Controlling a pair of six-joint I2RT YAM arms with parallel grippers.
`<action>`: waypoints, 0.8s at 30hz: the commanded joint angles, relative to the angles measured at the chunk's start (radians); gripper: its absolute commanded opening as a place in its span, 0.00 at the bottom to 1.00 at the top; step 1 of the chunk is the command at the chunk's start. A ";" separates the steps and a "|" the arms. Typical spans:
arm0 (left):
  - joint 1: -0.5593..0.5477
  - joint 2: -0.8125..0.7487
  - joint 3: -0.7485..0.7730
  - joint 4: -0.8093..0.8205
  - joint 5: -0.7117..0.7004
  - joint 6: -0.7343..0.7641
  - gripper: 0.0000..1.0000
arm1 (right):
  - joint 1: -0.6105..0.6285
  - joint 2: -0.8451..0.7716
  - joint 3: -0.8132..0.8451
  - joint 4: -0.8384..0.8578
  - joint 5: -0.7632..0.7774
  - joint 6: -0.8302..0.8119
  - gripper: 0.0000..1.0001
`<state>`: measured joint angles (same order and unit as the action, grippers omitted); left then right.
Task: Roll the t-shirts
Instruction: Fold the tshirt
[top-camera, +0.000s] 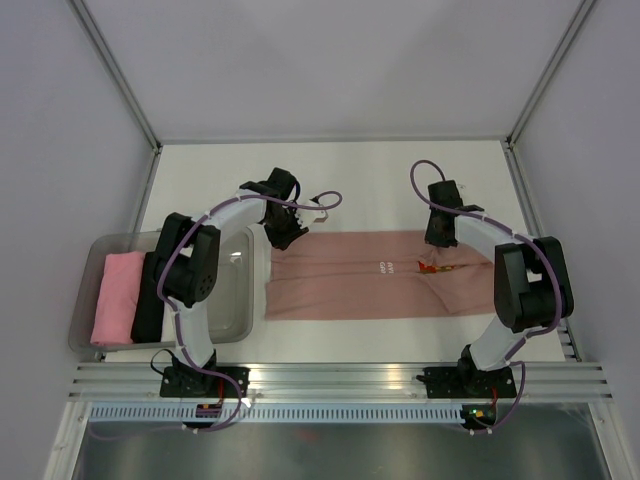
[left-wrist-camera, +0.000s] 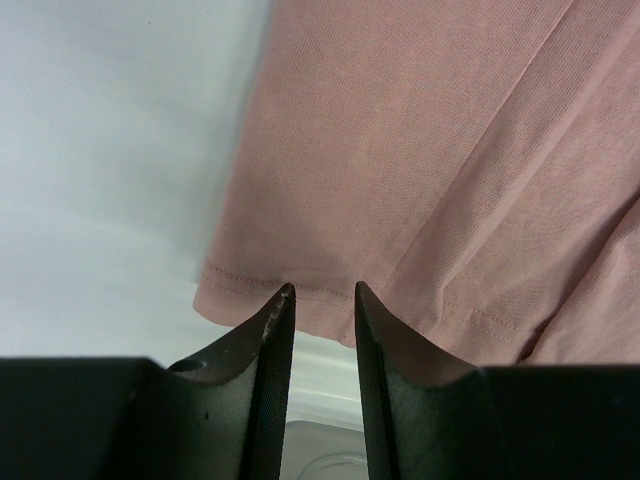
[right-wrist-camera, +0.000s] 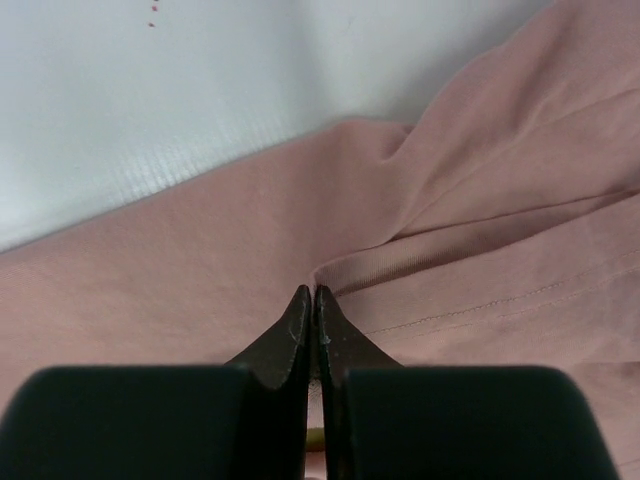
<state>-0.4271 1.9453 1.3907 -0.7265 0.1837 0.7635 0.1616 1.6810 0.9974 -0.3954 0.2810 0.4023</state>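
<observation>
The dusty pink t-shirt lies flat on the white table, folded into a long strip running left to right, its small print near the middle. My left gripper hovers at the strip's far left corner. In the left wrist view the left gripper stands open, its tips right at the stitched hem, with the hem and table showing between the fingers. My right gripper is at the far edge near the collar. Seen from the right wrist, this gripper is shut beside the ribbed collar.
A clear plastic bin stands at the left, holding a bright pink roll and a black cloth. An aluminium rail runs along the near edge. Frame posts and white walls close in the back and sides.
</observation>
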 joint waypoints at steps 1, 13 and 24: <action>0.002 -0.019 0.027 -0.001 -0.007 -0.015 0.36 | 0.004 -0.030 -0.003 0.059 -0.060 -0.016 0.07; 0.004 -0.019 0.025 -0.001 -0.020 -0.004 0.36 | -0.026 -0.113 0.041 -0.008 -0.166 -0.031 0.61; 0.004 -0.020 0.024 -0.001 -0.015 -0.010 0.36 | -0.345 -0.253 -0.080 0.066 -0.177 0.105 0.00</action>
<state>-0.4267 1.9453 1.3907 -0.7261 0.1658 0.7639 -0.1436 1.3952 0.9615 -0.3504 0.1246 0.4519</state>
